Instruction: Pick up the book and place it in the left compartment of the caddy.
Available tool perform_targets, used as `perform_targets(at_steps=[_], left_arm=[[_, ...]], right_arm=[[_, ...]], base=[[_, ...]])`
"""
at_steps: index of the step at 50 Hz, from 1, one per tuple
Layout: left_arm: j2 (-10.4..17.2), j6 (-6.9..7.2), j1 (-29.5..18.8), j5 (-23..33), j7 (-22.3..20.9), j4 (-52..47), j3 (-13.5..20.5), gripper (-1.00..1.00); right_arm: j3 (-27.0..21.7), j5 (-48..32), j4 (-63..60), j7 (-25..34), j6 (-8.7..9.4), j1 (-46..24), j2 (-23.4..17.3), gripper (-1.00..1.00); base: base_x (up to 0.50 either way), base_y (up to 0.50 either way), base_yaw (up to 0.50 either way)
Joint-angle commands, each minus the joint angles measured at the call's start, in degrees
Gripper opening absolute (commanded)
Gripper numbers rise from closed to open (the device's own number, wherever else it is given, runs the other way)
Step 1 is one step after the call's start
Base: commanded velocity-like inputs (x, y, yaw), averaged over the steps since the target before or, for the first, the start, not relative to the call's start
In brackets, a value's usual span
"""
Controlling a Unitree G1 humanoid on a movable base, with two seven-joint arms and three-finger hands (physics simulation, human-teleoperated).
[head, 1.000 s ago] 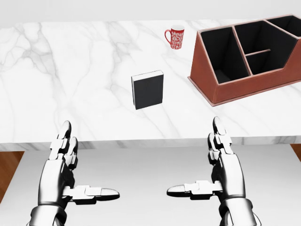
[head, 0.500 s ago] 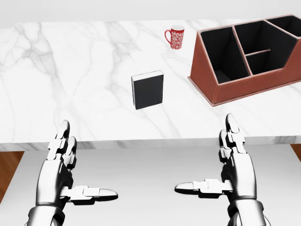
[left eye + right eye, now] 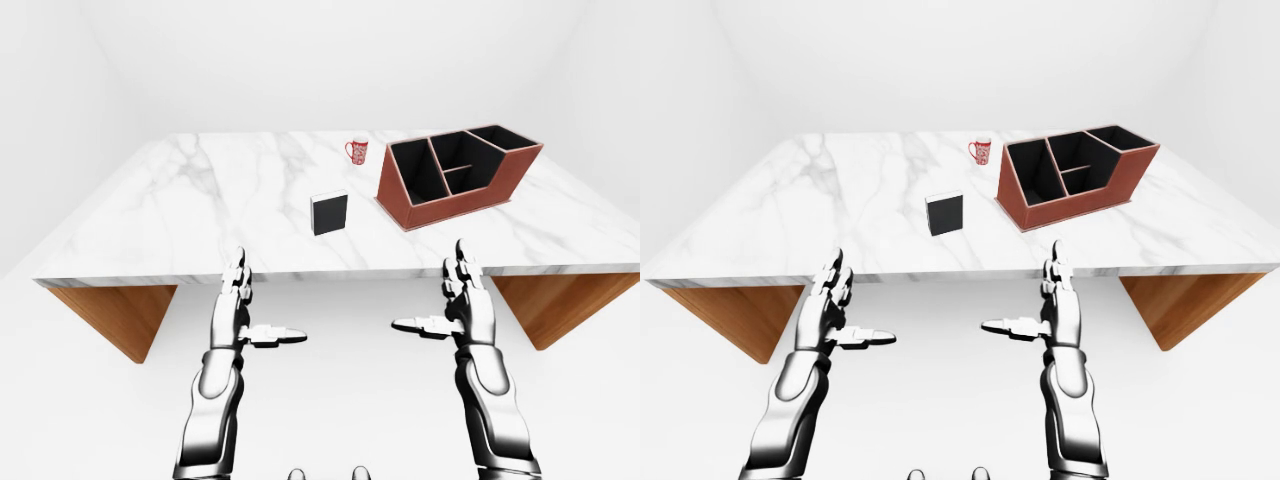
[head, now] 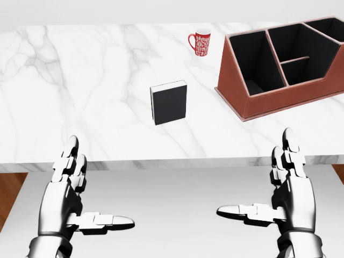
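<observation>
A black book (image 4: 169, 102) with white page edges stands upright on the marble table (image 4: 80, 80), near the middle of the head view. To its right sits the red-brown caddy (image 4: 285, 99) with black compartments; its left compartment (image 4: 252, 62) faces the book. Both silver hands hang below the table's near edge, well short of the book. My left hand (image 4: 80, 191) is open at the lower left, thumb pointing inward. My right hand (image 4: 269, 185) is open at the lower right, empty, fingers pointing up.
A red patterned mug (image 4: 200, 42) stands above the book, left of the caddy. The table has wooden sides (image 3: 115, 315) under its white top. White floor and walls surround it.
My right hand has slid to the right and slightly up in the head view. The left hand has drifted a little left. Book, caddy and mug have not moved.
</observation>
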Motion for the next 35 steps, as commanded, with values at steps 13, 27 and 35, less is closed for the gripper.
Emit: perform_targets(at_steps=[13, 27, 35], left_arm=[[-0.28, 1.42, 0.99, -0.21, -0.06, -4.01, -0.41, 1.00], [-0.21, 1.42, 1.06, 0.00, -0.14, -3.25, -0.36, 1.00], [-0.15, 0.05, -0.12, -0.27, 0.29, -0.53, 0.09, 1.00]], right_arm=[[-10.40, 5.28, 3.56, 2.84, -4.91, 1.50, -3.00, 1.00], [-13.91, 4.57, -3.76, 3.60, -3.67, 5.22, -1.71, 1.00], [-17.01, 5.78, -7.44, 4.71, -2.16, 7.11, -0.57, 1.00]], base=[[0.00, 0.00, 0.00], [0.00, 0.00, 0.00], [0.00, 0.00, 0.00]])
